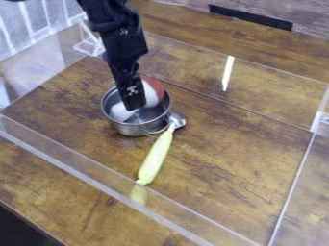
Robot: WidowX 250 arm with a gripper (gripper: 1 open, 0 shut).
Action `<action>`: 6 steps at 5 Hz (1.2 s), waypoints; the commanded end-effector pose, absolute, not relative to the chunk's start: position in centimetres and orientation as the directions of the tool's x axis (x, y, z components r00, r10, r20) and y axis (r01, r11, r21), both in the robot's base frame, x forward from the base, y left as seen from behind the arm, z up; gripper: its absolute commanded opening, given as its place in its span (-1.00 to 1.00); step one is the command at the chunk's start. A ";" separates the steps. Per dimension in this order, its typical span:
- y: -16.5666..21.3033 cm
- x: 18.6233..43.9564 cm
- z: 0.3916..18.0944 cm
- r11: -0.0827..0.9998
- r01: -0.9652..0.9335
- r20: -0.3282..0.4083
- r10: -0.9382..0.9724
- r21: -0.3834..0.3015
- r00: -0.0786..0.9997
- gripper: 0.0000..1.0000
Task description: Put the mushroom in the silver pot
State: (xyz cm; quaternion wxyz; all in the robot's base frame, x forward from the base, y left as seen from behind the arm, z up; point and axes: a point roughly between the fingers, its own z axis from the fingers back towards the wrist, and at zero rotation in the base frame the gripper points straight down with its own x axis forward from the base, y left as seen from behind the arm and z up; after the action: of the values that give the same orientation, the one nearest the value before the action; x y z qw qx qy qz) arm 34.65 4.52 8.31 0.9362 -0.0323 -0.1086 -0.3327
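The small toy mushroom with the red-brown cap (154, 91) sits, as we read it, tipped on the far right rim of the shiny round silver pot (133, 117), near the wooden worktop's far left corner, just right of our black gripper (131, 97), whose jaws we cannot tell apart.

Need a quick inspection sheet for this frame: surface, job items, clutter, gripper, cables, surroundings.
Surface: wooden table inside a low clear plastic barrier.
Job items: silver pot left of centre; mushroom at the pot's far-right rim, red cap showing, partly hidden by the gripper; whether it sits fully inside cannot be told.
Clutter: yellow-green-handled spoon lying in front of the pot.
Gripper: gripper over the pot, pointing down; jaw state unclear.
Cables: nothing seen.
Surroundings: white rack beyond the barrier, far left.
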 end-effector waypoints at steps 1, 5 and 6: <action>5.7 34.9 12.8 0.782 0.615 0.273 -0.616 0.099 0.739 1.00; 6.5 34.6 11.2 0.704 0.704 0.276 -0.696 0.087 0.662 1.00; 6.4 34.6 10.0 0.679 0.730 0.278 -0.717 0.076 0.639 1.00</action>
State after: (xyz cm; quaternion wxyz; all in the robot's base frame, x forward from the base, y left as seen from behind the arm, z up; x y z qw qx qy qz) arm 34.63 5.45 8.81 0.9042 -0.0368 -0.1293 -0.4055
